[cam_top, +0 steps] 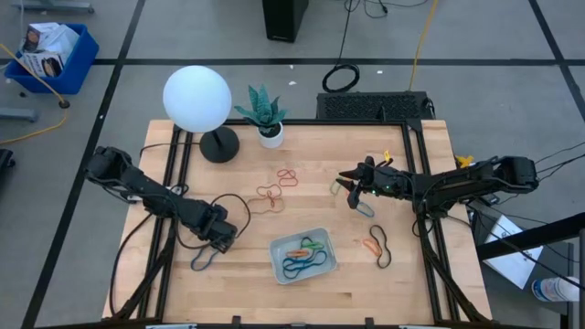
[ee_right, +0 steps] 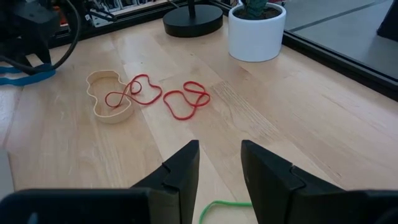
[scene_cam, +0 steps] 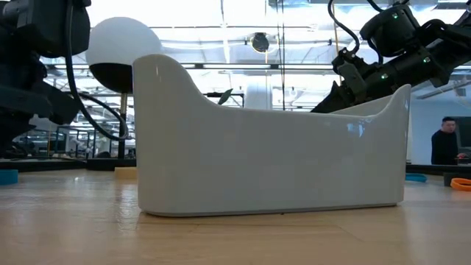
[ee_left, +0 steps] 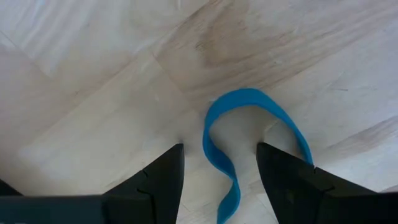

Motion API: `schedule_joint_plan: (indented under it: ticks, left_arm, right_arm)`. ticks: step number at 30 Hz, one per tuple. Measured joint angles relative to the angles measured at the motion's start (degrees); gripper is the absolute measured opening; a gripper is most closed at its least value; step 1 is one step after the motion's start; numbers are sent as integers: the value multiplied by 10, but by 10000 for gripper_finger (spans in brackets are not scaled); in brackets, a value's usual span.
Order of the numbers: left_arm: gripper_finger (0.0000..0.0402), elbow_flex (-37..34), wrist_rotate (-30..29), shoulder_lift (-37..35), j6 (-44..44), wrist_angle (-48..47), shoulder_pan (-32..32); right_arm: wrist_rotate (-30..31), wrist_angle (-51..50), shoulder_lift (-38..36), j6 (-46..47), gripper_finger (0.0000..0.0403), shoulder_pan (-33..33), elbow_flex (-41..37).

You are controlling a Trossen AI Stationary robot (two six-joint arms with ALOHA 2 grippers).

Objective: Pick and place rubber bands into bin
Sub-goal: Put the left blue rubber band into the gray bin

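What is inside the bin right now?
The bin holds a tangle of rubber bands: orange, green, blue and black loops overlapping. The exact count cannot be told, since they cover one another, and the low view shows only the bin's wall.

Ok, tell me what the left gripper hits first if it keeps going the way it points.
Most likely the blue rubber band: the left gripper is open and aimed down at the table, with that band lying between its fingers. Bare wood is right beneath it.

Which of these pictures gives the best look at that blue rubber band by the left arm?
The left wrist view: the blue rubber band lies on the wood between the open left tool. From the high view it is a small loop beside that tool. The right wrist view shows an edge; the low view, nothing.
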Motion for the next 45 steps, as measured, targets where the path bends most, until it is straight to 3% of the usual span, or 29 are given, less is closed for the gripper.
schedule_joint_plan:
  ticks: [11,26,31,41,45]
  left_arm:
    - [209,0,-15,0,68,1,0]
    - [206,0,-10,0,58,3,0]
    - [165,0,-7,0,60,5,0]
    - [22,0,-11,1,70,3,0]
    - [13,0,-16,1,77,3,0]
  right_arm:
    - [0,2,0,-3,114,0,0]
    - [0,2,0,-3,114,0,0]
    - [0,2,0,-3,114,0,0]
    - [0,2,0,-2,114,0,0]
    - [0,2,0,-2,114,0,0]
